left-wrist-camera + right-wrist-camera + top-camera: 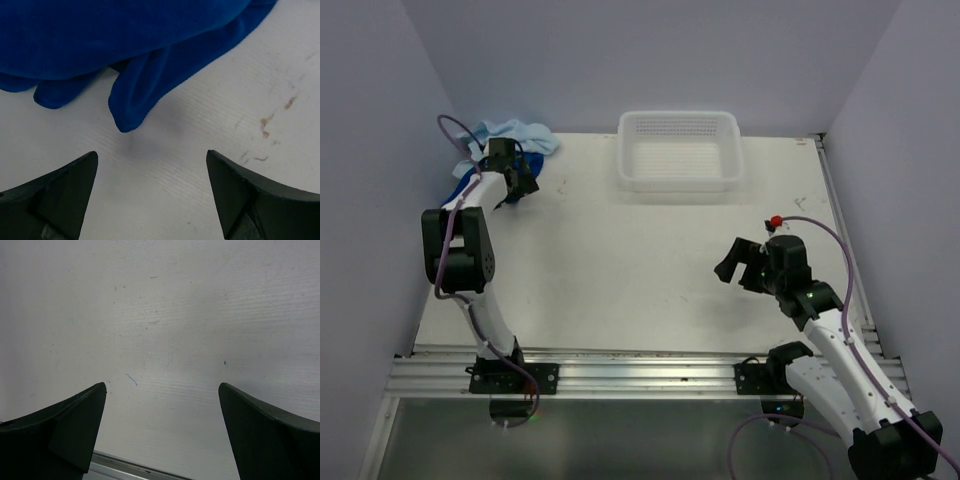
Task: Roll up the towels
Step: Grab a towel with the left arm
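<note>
Only the top view shows the pale blue towel (523, 133), crumpled at the table's (620, 280) far left corner. The left wrist view shows the dark blue towel (125, 35) bunched just beyond the left gripper (152, 165), whose jaws are spread and empty. The right gripper (162, 390) gapes, holding nothing.

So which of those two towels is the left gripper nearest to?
The dark royal blue terry towel, lying just ahead of the open left gripper; the pale sky blue towel sits farther back in the corner.
</note>
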`<state>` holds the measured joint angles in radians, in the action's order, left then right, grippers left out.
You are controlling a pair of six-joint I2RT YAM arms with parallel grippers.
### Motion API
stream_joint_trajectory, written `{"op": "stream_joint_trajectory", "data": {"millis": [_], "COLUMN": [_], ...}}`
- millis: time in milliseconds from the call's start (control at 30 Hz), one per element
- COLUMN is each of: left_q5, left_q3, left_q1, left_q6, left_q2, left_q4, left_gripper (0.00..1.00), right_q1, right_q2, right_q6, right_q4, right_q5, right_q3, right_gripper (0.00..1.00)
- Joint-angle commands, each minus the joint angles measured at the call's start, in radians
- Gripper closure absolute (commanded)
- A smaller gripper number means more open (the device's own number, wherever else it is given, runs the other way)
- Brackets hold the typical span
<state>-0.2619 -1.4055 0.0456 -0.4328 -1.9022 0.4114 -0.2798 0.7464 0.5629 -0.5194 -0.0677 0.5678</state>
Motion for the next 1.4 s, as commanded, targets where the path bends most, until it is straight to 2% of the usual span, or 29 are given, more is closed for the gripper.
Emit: {"op": "stream_joint_trajectory", "data": {"millis": [0, 200, 300, 400, 433, 500, 533, 633, 733, 867, 967, 1100, 1133, 1200, 1233, 1333, 1367], "left_q5": [-0.014, 0.047, 0.092, 0.116, 0.122, 0.124, 0.125, 0.130, 0.138, 0.180, 0.251, 0.384, 0.400, 0.409, 0.403, 0.337, 0.270], "left_q3": [-0.079, -0.165, -0.168, -0.196, -0.200, -0.204, -0.199, -0.135, -0.096, -0.208, -0.218, -0.023, 0.075, 0.173, 0.276, 0.452, 0.489], "left_q1": [0.051, 0.114, 0.129, 0.131, 0.131, 0.132, 0.132, 0.137, 0.138, 0.157, 0.158, 0.155, 0.146, 0.096, 0.061, -0.189, -0.346], "left_q6": [-0.007, -0.027, -0.017, -0.011, -0.007, -0.006, -0.006, -0.009, -0.003, -0.020, -0.076, -0.188, -0.214, -0.228, -0.230, -0.237, -0.257], "left_q2": [-0.057, -0.167, -0.193, -0.227, -0.231, -0.233, -0.225, -0.140, -0.020, 0.055, 0.167, 0.456, 0.507, 0.652, 0.701, 0.851, 0.895], "left_q4": [-0.052, -0.057, -0.118, -0.122, -0.123, -0.122, -0.121, -0.157, -0.226, -0.137, -0.115, -0.199, -0.215, -0.223, -0.230, -0.273, -0.287], "left_gripper": [0.07, 0.09, 0.13, 0.30, 0.43, 0.60, 0.78, 1.00, 1.00, 1.00, 1.00, 1.00, 1.00, 1.00, 1.00, 1.00, 1.00], "right_q1": [-0.006, -0.006, -0.004, -0.005, -0.006, -0.004, -0.005, -0.004, -0.004, -0.005, -0.006, -0.006, -0.006, -0.005, -0.006, -0.005, -0.006], "right_q2": [0.005, 0.025, 0.040, 0.059, 0.062, 0.070, 0.073, 0.073, 0.054, 0.025, 0.010, -0.018, -0.025, -0.056, -0.065, -0.097, -0.104], "right_q6": [-0.023, -0.024, -0.027, -0.028, -0.028, -0.024, -0.023, -0.018, -0.014, -0.005, -0.004, -0.024, -0.023, -0.018, -0.009, 0.026, 0.037], "right_q4": [0.048, 0.058, 0.050, 0.044, 0.041, 0.044, 0.042, 0.027, 0.016, -0.007, -0.040, -0.109, -0.132, -0.152, -0.154, -0.149, -0.148], "right_q5": [-0.026, -0.021, -0.018, -0.012, -0.011, -0.009, -0.014, -0.030, -0.032, -0.001, 0.014, 0.045, 0.045, 0.045, 0.037, 0.008, 0.000], "right_q3": [0.003, 0.004, 0.009, 0.014, 0.015, 0.017, 0.018, 0.035, 0.050, 0.116, 0.182, 0.244, 0.247, 0.245, 0.242, 0.213, 0.196], "right_gripper": [0.01, 0.01, 0.01, 0.01, 0.01, 0.01, 0.01, 0.01, 0.01, 0.02, 0.02, 0.02, 0.02, 0.02, 0.02, 0.02, 0.02]}}
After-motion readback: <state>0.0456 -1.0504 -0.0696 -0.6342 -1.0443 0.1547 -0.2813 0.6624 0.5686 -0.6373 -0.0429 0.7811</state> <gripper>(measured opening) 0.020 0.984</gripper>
